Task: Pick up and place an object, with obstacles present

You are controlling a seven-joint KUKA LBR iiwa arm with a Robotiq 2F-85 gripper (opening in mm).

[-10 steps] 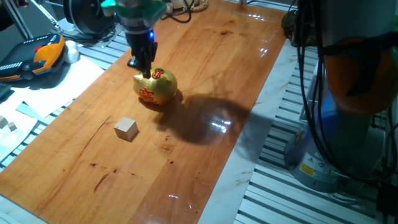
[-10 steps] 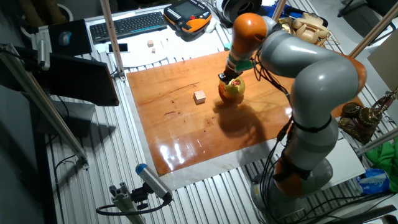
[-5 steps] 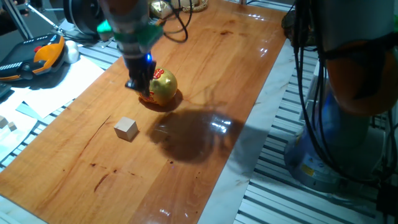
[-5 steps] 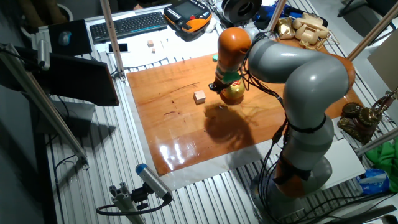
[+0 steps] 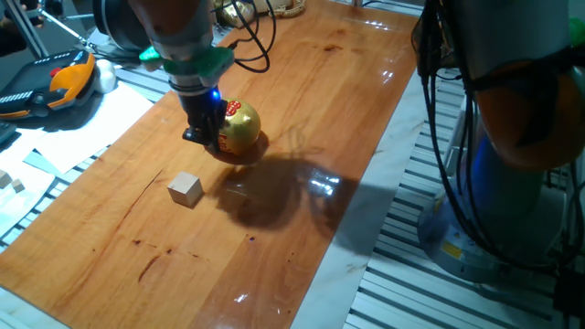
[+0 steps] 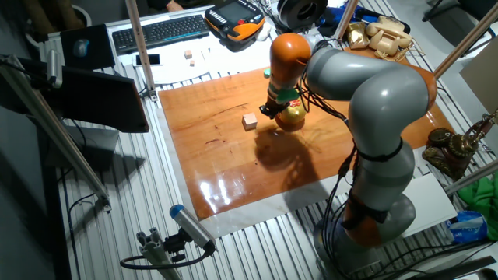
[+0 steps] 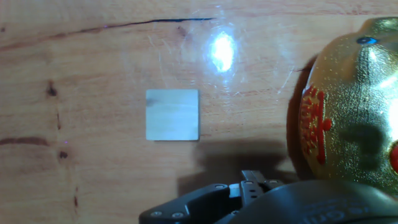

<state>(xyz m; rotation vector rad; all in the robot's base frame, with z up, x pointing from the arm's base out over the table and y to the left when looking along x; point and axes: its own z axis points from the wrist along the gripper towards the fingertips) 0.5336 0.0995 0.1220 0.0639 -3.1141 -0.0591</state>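
The object, a small light-tan wooden cube (image 5: 186,189) (image 6: 250,121), rests on the wooden table (image 5: 311,82). From the hand view its flat top (image 7: 172,115) sits left of centre. The obstacle, a shiny gold piggy bank (image 5: 241,128) (image 6: 294,117) (image 7: 348,118) with red markings, stands a short way right of the cube. My gripper (image 5: 205,139) (image 6: 269,108) hangs low against the piggy bank's cube-facing side, above the table and short of the cube. Its fingers look like one dark mass, so their gap is unreadable. Dark housing (image 7: 261,202) appears in the hand view.
An orange-black teach pendant (image 5: 64,78) and white paper (image 5: 82,123) lie off the table's left edge, with small blocks (image 5: 9,181) nearby. A keyboard (image 6: 159,31) and a gold telephone (image 6: 381,35) lie beyond the table. The arm's base (image 6: 373,218) stands at the near side.
My gripper has moved from above the piggy bank's top down and toward the cube, now beside the bank. The cube and the piggy bank have stayed put.
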